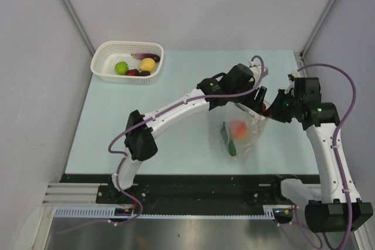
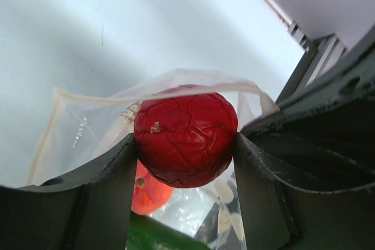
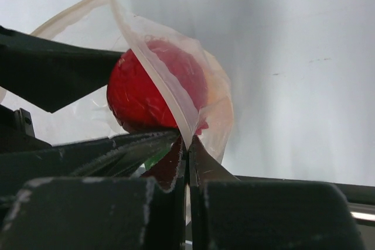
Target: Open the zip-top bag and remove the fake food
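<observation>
top view: left gripper reached into the mouth of the zip-top bag, with right gripper just beside it at the bag's rim. an orange piece and a green piece lay inside the bag, nearer the bases than both grippers. white basket stood well apart, off to the left gripper's left.
left wrist: fingers clamped a red toy fruit between them at the bag's opening.
right wrist: jaws were clenched on the bag's zip edge, with the red toy fruit just behind it.
</observation>
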